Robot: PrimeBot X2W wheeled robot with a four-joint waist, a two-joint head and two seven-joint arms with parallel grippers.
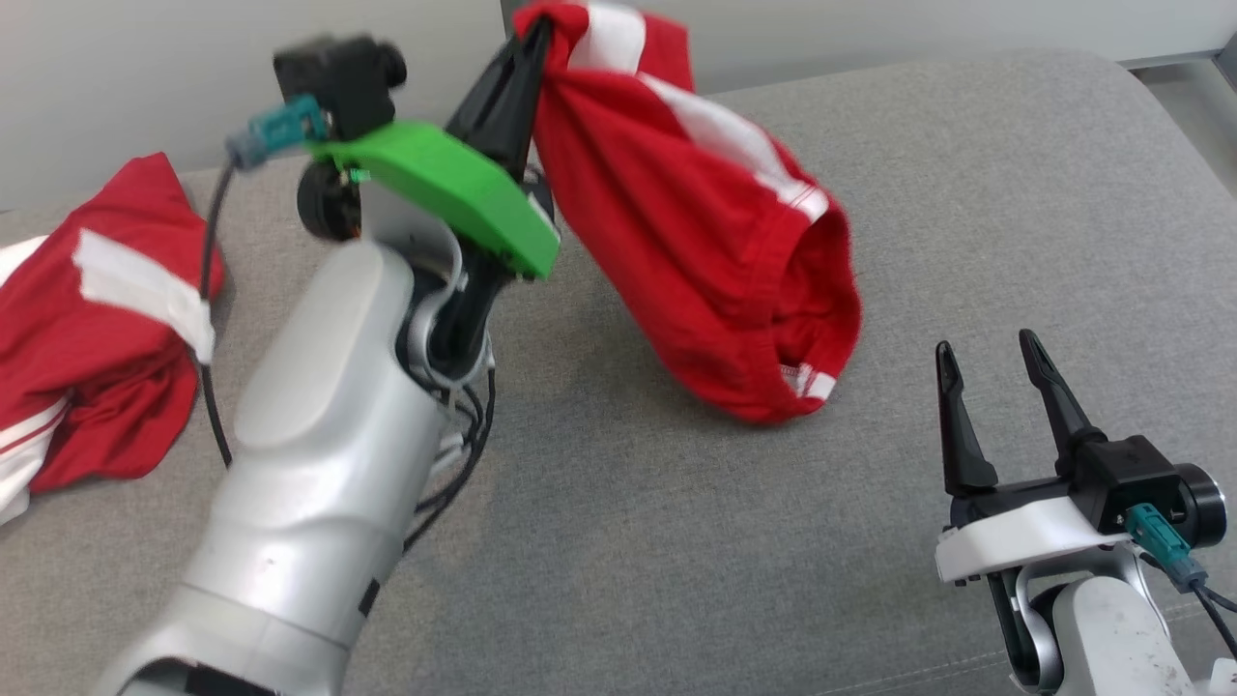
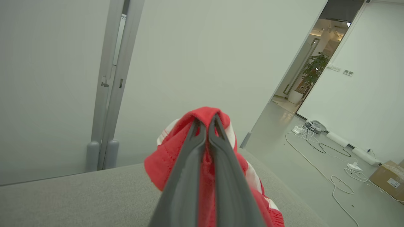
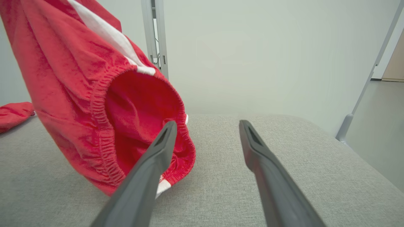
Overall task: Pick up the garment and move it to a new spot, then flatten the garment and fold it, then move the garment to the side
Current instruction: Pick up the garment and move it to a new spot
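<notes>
Left gripper [image 1: 534, 43]: clamped shut on a bunched edge of the red garment [image 1: 696, 251], which hangs with its lower end touching the grey cushion [image 1: 676, 541]; best raised clear before carrying, while the empty, wide-open right gripper [image 1: 986, 346] waits nearby.

Our head camera looked down; both wrist cameras faced the pale wall [image 2: 195, 50], sharing the near red white-striped cloth garment [image 1: 676, 261].

A grey padded surface [image 1: 676, 541] spans the lower frame of the head view, with a crumpled red and white cloth [image 1: 87, 319] lying on it at the left edge. At the right of the left wrist view, a potted plant [image 2: 315, 67] stands in a doorway, above white cables [image 2: 339, 183] and a cardboard box [image 2: 389, 179] on the floor.
</notes>
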